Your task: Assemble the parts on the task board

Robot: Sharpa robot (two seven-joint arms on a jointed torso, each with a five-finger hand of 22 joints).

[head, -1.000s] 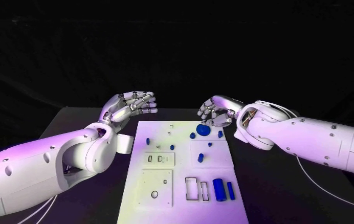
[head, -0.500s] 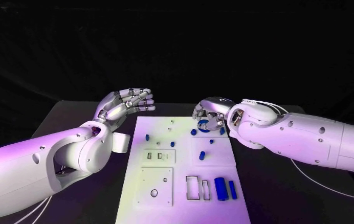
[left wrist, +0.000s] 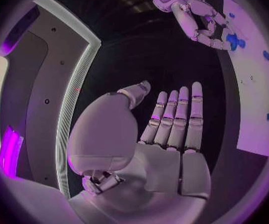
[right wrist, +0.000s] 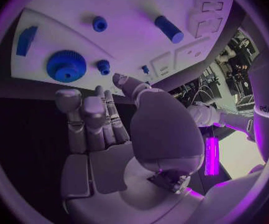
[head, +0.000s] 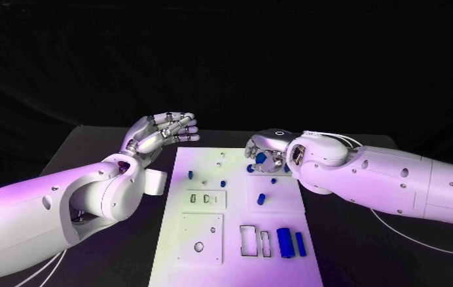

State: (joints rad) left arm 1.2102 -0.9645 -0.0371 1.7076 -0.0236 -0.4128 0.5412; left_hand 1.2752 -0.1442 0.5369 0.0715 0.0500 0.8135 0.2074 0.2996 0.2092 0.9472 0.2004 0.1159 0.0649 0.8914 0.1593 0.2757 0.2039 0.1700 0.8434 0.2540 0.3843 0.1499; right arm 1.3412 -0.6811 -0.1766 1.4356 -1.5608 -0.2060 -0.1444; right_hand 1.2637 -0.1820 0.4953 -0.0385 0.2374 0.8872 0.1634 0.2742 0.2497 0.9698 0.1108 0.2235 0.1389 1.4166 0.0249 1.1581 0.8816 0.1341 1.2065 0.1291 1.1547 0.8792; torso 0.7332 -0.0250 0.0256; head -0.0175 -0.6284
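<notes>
Two silver hands hover near the far end of the white rectangular task board (head: 236, 221). Small blue plastic parts, among them a round blue toothed gear (right wrist: 66, 65), lie at the board's far right corner, just under the right hand (head: 265, 149), whose fingers are loosely curled and empty. Off the board's far left corner, the left hand (head: 162, 133) is spread, holding nothing.

One brand word, on the robot's arm

In the right wrist view, dark lettering reading "sharpa" stands on the white arm (right wrist: 268, 109) at the circle's rim, running sideways along the shell. The task board (head: 236, 234) carries no lettering that can be read in the head view, and the blue parts on it bear no marks that can be made out.
</notes>
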